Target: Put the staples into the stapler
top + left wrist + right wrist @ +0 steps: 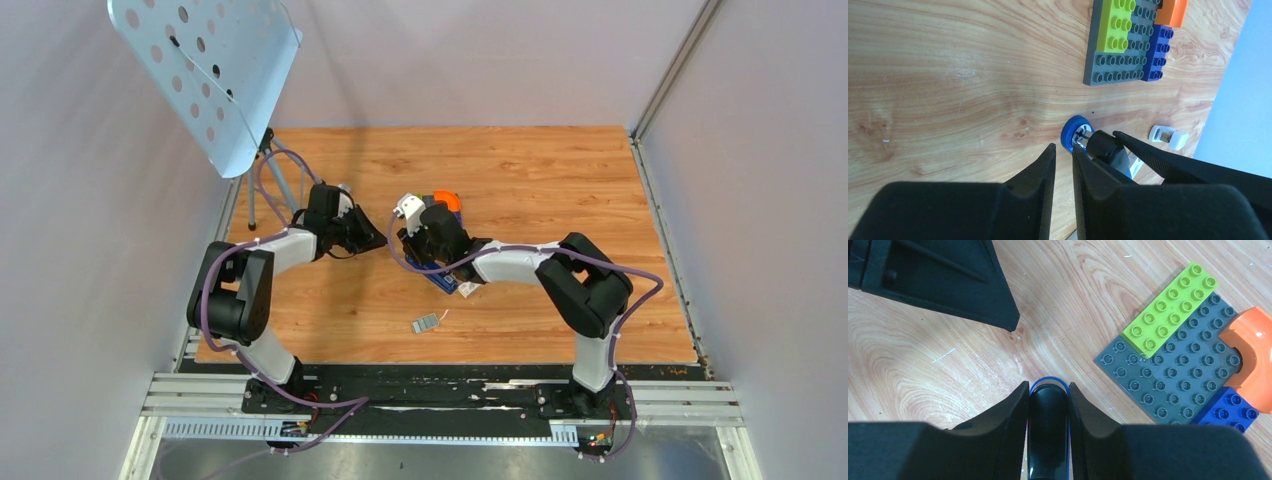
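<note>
The blue stapler (1048, 440) with its black top lies on the wooden table, and my right gripper (1048, 390) is shut on its black top end. Its blue front and silver metal show in the left wrist view (1073, 134), and a bit of blue shows in the top view (443, 281). My left gripper (1063, 150) is empty, with only a narrow gap between its fingers; the tips are just left of the stapler's front end. The grey staple strip (426, 322) lies alone nearer the arms' bases. A corner of the white printed box (1134, 167) shows to the right of the stapler's near end.
A grey block plate (1178, 370) with green, blue and orange blocks lies just beyond the stapler, also seen in the top view (441, 205). A small white piece (1168, 136) lies beside it. A light blue perforated stand (205, 70) rises at the back left.
</note>
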You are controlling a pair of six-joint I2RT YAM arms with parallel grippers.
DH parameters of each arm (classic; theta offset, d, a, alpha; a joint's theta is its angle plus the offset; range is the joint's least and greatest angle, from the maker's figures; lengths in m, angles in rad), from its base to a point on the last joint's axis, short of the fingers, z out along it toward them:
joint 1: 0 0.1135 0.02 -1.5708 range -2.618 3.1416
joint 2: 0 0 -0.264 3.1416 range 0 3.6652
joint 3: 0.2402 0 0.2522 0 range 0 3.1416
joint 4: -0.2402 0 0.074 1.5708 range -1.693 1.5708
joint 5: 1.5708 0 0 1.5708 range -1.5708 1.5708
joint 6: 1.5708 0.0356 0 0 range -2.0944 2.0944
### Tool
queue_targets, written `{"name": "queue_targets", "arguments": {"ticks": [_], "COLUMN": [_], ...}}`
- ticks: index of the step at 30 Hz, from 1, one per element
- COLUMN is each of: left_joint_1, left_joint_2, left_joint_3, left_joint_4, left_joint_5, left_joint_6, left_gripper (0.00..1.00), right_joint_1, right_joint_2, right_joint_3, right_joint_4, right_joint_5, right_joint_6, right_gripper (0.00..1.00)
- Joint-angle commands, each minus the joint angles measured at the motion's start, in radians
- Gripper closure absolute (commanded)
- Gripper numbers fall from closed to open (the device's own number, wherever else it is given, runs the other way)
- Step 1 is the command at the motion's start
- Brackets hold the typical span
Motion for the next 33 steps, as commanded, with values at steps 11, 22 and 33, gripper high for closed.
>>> {"name": "queue_targets", "arguments": {"ticks": [11, 22, 33], "left_joint_1": [-0.016, -0.088, -0.141], "left_joint_2": [-0.036, 0.024, 0.091], "left_joint_3": [-0.011, 0.008, -0.044], "left_joint_4": [0.058, 0.141, 0.179], "left_joint_5": [0.024, 0.069, 0.039], "left_joint_6": [0.118, 0.129, 0.143], "left_gripper": [0.63, 0.55, 0.6], "right_joint_1": [-0.038, -0.067, -0.068], "right_joint_2": [-0.108, -0.133, 0.021], "right_joint_3": [0.056, 0.051, 0.079], "right_joint_4": [-0.225, -0.282, -0.305], "right_joint_5": [-0.026, -0.053, -0.076], "right_joint_6": [0.065, 0.082, 0.122], "right_gripper": [0.49, 0.67, 0.71]}}
